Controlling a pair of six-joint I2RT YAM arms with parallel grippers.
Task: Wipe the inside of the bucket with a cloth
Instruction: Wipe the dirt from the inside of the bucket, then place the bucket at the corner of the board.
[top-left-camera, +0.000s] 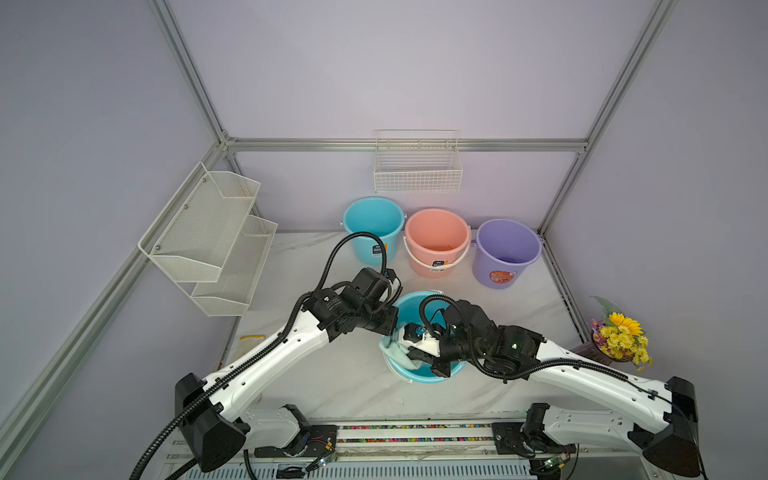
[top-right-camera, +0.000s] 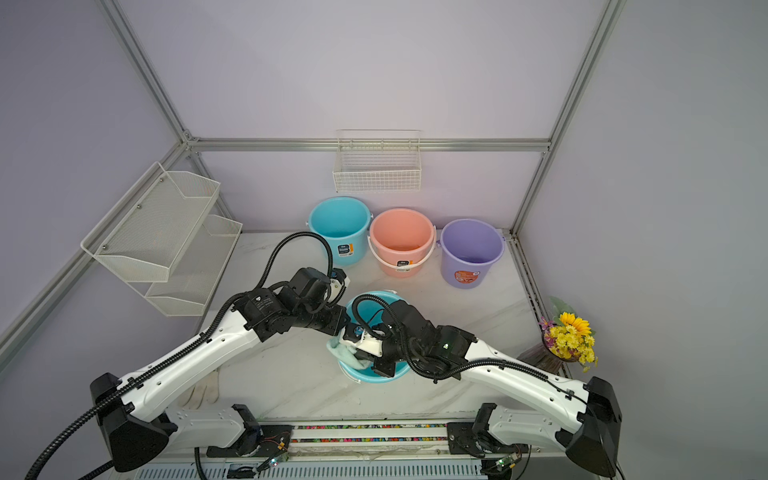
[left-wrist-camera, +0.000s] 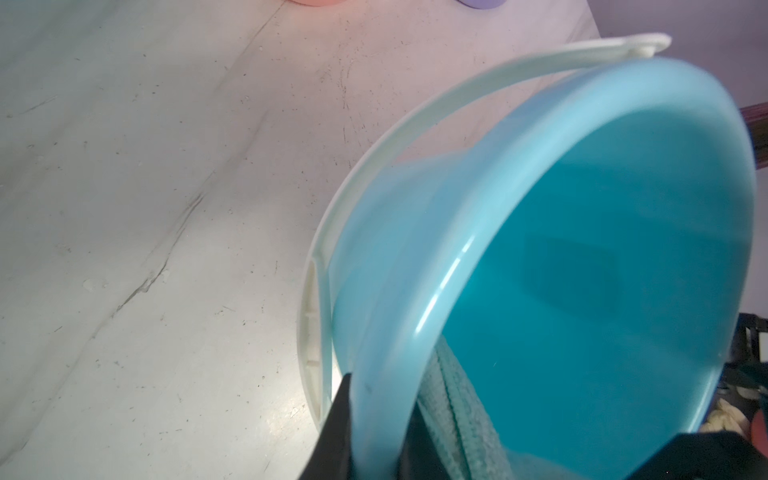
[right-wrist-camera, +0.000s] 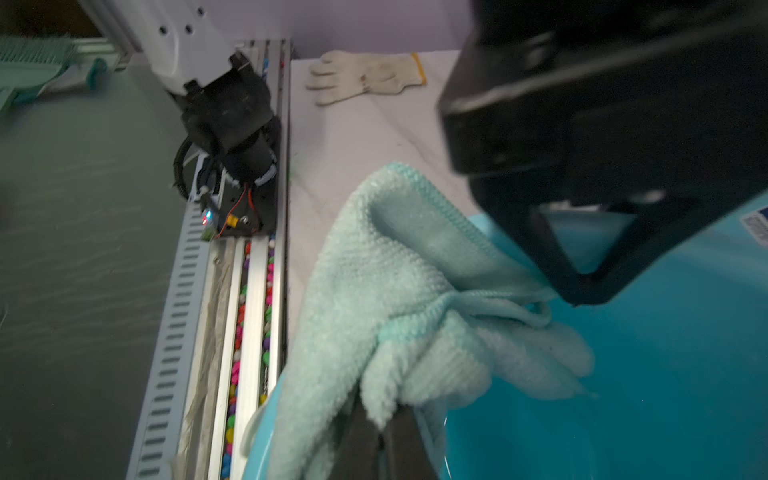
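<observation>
Wiping looks underway. The left gripper (left-wrist-camera: 378, 399) clamps the near blue bucket (top-left-camera: 411, 304) by its rim at 9 o'clock. The right gripper (right-wrist-camera: 380, 432) is pinched on the mint cloth (right-wrist-camera: 395, 291), which drapes over the rim at 8 o'clock. Next, the cloth needs sweeping down the inner wall. Count: four buckets, one cloth, one work glove (right-wrist-camera: 365, 77).

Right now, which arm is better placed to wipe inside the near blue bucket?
The right arm: its jaws are shut on the cloth at the bucket's mouth, while the left arm's jaws clamp the rim, steadying it.
</observation>
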